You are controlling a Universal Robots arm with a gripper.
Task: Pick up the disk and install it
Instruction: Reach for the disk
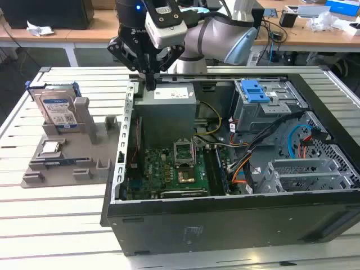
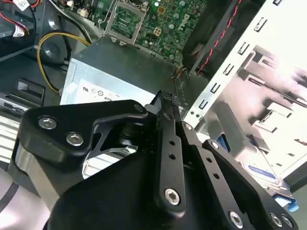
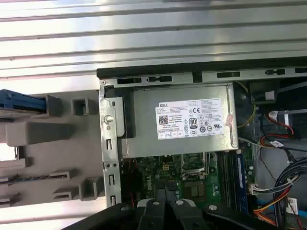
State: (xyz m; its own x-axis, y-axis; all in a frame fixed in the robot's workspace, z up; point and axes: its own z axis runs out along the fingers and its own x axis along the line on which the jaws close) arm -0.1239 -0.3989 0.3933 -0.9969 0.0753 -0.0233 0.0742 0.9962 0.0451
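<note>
The disk (image 1: 59, 109) upright in holder (image 1: 93, 151) at exterior view's left, open case (image 1: 225, 219) beside it — both on slatted table (image 1: 56, 225).

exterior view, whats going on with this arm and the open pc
The arm's black gripper hangs, shut and empty, over the grey metal power supply box at the edge of the open black computer case. The silver, blue-framed hard disk stands untouched in the grey plastic holder on the exterior view's left.
</note>
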